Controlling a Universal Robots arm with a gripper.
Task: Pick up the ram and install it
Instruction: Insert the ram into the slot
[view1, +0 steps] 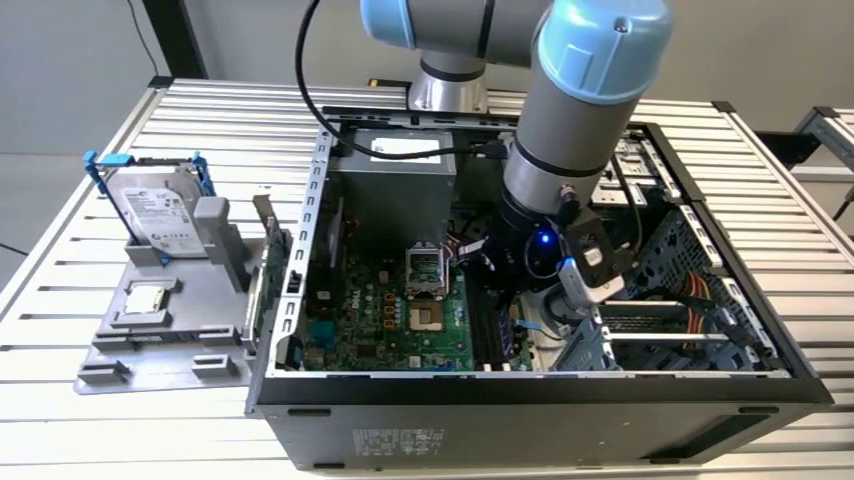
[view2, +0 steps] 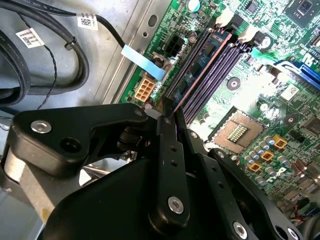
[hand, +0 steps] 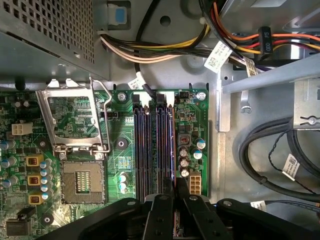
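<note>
The claw (view2: 167, 112) is down inside the open computer case (view1: 534, 385), over the memory slots (hand: 155, 145) at the motherboard's (view1: 387, 320) edge nearest the drive bays. In the second wrist view the ram (view2: 200, 72) stands on edge in one of the slots, a thin strip with a coppery top edge running straight away from the fingertips. The two black fingers (view2: 170, 155) are drawn together over the stick's near end and appear to pinch it; the contact itself is hidden behind the finger bodies. In the first wrist view the same stick (hand: 172, 145) is hard to tell from the dark slot walls, and its near end disappears under the claw (hand: 175, 187).

In the exterior view the arm's wrist and the claw (view1: 534, 300) cover only the far end of the slots, and the bluish stick shows at their right side.

Beside the slots lies the empty processor socket (hand: 80, 182) with its metal frame (hand: 75, 117) swung up. Bundled power cables (hand: 165, 50) cross above the board, and thick black cables (hand: 270, 155) loop in the bay just beside the slots. Outside the case, on the slatted table (view1: 80, 430), a grey tray (view1: 167, 330) carries a hard drive (view1: 160, 210) propped upright near its far edge and a small square processor (view1: 144, 298) lying flat in the middle.
</note>
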